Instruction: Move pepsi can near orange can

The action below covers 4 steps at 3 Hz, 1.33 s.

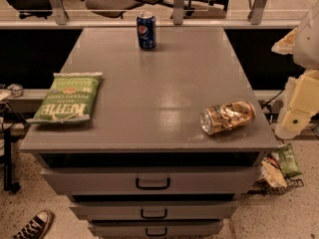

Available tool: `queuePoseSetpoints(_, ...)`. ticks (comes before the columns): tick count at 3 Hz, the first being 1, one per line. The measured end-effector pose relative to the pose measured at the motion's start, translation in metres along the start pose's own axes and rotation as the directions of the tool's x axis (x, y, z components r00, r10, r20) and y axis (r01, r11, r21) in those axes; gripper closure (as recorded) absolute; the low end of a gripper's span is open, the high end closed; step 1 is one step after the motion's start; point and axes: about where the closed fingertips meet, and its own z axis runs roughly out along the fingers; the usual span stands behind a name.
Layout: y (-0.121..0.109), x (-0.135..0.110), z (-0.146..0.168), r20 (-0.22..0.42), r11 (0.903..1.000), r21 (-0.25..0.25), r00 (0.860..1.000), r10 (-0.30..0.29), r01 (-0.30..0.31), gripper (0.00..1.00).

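The pepsi can (146, 30) is dark blue with a round logo and stands upright at the far middle of the grey cabinet top (164, 83). The orange can (228, 117) is orange-gold and lies on its side near the front right corner, its silver top facing left. My gripper (290, 123) hangs off the right side of the cabinet, beyond its edge, right of the orange can and far from the pepsi can. It holds nothing that I can see.
A green chip bag (67, 97) lies flat at the left edge of the top. Drawers (152, 182) face front below. Office chairs stand behind the far rail. A wire basket with snack bags (279, 171) sits on the floor at right; a shoe (32, 225) at bottom left.
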Motion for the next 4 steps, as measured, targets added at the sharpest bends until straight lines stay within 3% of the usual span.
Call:
queuePoseSetpoints(1,0.0,0.0,0.0,0.002,1.0,0.003,1.0,0.0,0.0,0.0)
queuePoseSetpoints(2,-0.011,-0.003,0.025,0.071,0.9999,-0.013,0.997,0.002,-0.001,0.0)
queuePoseSetpoints(3,-0.047,-0.025,0.075,0.228,0.9998,-0.019,0.974,-0.001,0.005,0.0)
queuePoseSetpoints(4,-0.09,-0.059,0.114,0.376,1.0,0.004,0.927,-0.001,0.0,0.0)
